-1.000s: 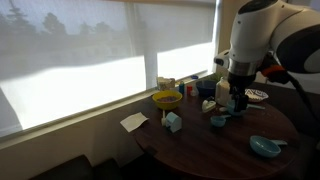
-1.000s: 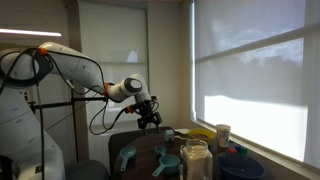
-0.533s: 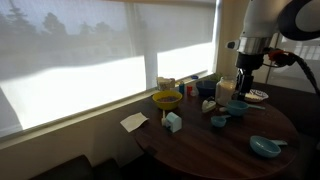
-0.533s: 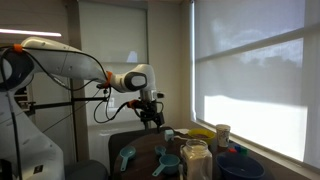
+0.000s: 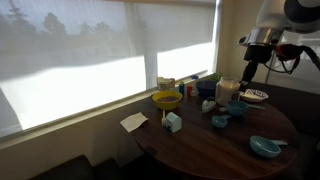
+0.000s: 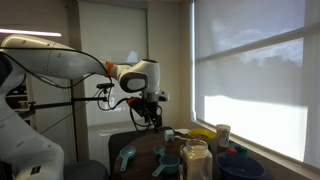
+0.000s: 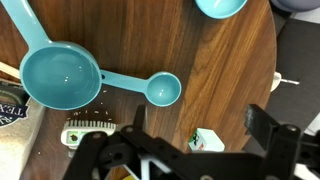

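My gripper [image 7: 200, 135] is open and empty, and it hangs above a round dark wooden table [image 7: 220, 70]. In the wrist view a small white and green carton [image 7: 205, 140] lies between the fingers' tips, far below. A large teal measuring cup [image 7: 60, 75] and a small teal measuring spoon [image 7: 160, 88] lie just beyond it. In both exterior views the gripper [image 5: 248, 75] [image 6: 150, 118] is well above the tabletop and touches nothing. The teal cups [image 5: 218, 121] sit to its lower left in an exterior view.
A yellow bowl [image 5: 167, 99], a glass jar [image 5: 227, 90], a patterned plate [image 5: 257, 95], a teal bowl [image 5: 264, 147] and a paper [image 5: 134, 122] are on or by the table. Shaded windows stand behind. A jar [image 6: 195, 158] stands in the foreground.
The arm has shifted slightly and risen a little. The gripper stays open and empty.
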`<action>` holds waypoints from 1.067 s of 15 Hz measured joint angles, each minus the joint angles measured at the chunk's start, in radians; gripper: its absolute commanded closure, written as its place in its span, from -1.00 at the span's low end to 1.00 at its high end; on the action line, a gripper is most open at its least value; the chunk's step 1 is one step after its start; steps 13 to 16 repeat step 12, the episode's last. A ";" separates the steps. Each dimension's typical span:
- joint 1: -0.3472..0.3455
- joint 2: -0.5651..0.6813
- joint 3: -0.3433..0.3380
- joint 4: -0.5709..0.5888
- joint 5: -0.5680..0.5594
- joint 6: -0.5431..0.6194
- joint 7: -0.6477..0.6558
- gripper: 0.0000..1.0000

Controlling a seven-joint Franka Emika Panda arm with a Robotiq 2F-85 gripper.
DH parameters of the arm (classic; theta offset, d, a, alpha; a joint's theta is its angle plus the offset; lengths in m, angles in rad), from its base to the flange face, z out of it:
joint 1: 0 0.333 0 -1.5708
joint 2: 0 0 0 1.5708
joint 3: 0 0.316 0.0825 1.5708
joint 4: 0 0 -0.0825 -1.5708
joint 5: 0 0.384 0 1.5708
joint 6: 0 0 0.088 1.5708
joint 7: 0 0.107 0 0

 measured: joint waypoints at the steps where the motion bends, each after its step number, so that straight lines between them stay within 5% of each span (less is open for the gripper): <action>1: -0.009 -0.015 0.000 -0.004 0.013 0.000 0.011 -1.00; 16: -0.065 -0.124 0.006 -0.024 0.015 0.000 0.038 -1.00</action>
